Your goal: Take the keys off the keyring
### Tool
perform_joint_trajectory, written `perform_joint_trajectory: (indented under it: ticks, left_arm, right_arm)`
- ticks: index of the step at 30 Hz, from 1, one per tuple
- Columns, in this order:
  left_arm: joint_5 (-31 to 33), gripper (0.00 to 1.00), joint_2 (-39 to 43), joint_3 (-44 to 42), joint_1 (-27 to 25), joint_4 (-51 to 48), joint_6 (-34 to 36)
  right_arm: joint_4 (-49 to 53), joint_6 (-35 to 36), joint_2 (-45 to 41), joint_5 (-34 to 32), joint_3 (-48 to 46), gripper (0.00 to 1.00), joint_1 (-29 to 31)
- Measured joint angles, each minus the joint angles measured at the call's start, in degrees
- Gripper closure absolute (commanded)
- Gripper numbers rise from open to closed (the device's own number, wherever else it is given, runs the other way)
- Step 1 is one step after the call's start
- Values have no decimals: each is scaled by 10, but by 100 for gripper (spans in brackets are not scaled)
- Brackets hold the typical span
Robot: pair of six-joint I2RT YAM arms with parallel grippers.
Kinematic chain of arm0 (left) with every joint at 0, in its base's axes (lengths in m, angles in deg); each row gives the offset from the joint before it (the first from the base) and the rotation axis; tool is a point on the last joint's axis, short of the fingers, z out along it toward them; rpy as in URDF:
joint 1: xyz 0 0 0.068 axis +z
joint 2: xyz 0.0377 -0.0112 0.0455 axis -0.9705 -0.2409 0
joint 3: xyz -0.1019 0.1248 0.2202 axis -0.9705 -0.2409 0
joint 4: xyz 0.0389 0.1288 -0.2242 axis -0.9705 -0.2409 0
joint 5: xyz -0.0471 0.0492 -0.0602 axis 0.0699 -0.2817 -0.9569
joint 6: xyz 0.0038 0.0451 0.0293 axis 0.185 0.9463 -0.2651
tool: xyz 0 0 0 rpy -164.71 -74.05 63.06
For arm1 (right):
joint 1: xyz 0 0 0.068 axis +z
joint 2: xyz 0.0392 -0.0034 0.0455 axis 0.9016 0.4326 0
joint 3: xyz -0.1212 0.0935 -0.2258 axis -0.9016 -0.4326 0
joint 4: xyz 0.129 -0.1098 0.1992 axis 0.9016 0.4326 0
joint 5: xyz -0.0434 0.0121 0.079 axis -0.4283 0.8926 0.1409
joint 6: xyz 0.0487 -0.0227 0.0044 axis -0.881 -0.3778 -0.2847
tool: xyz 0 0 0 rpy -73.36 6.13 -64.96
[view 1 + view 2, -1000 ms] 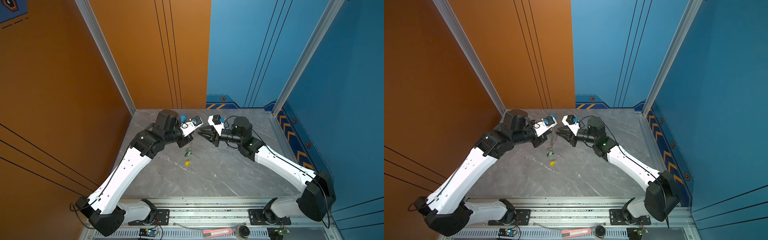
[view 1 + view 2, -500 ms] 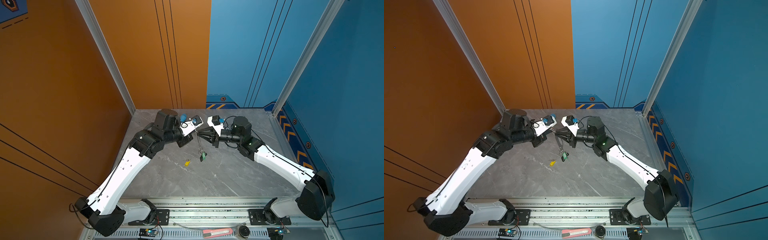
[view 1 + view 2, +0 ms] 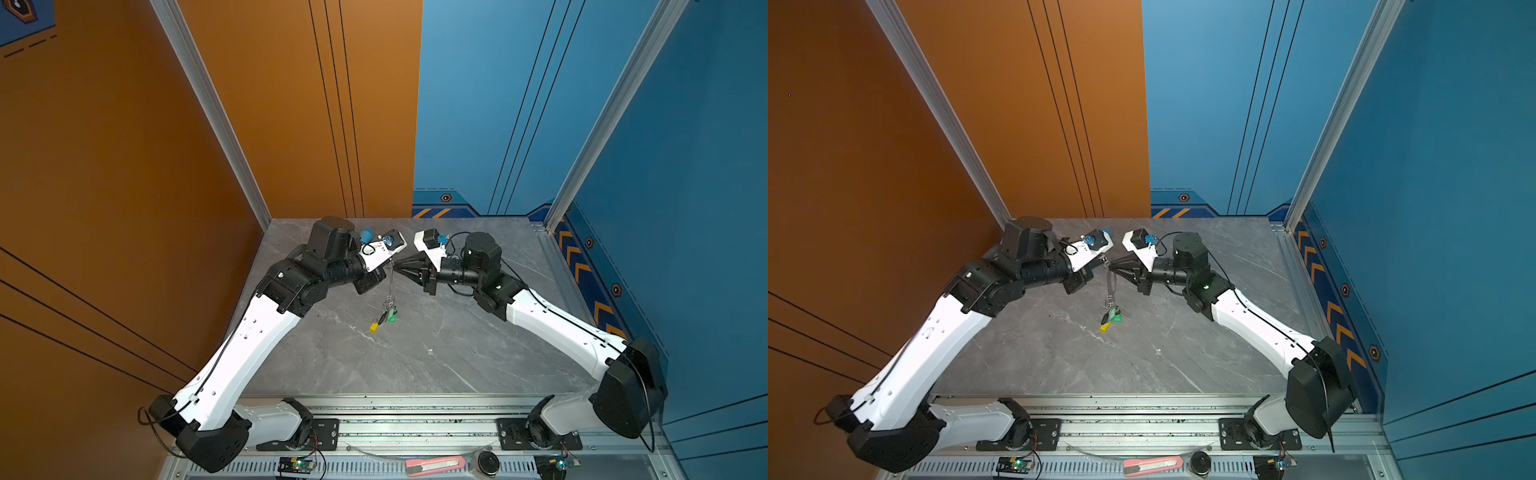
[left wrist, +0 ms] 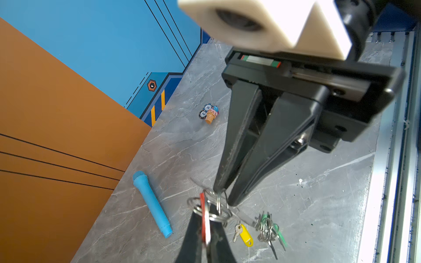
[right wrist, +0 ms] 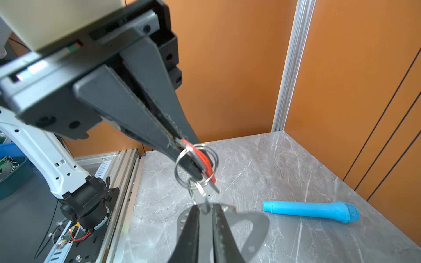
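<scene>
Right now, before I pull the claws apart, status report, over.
Left claw shut on red-tagged key. Right claw part open around keyring; green-tagged key hanging below. Yellow-tagged key lying on table. Blue toy microphone off to the side, not obstructing.

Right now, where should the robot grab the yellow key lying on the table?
Pinch the yellow key by its plastic tag, not the thin silver blade: the tag looks thicker and lies flat on the table. Come straight down and close across the tag's narrow width, keeping clear of the green-tagged bunch beside it.
</scene>
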Motion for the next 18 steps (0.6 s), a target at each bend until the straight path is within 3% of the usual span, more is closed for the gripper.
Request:
perform_joint_trajectory:
  ticks: [5, 13, 18]
  left_arm:
    - [0, 100, 0, 0, 0, -4, 0]
    - [0, 100, -3, 0, 0, -5, 0]
    - [3, 100, -3, 3, 1, -8, 0]
  right_arm:
    - [-10, -6, 0, 0, 3, 81, 0]
    - [-16, -14, 3, 9, 16, 97, 1]
    - [-13, -11, 3, 12, 16, 97, 1]
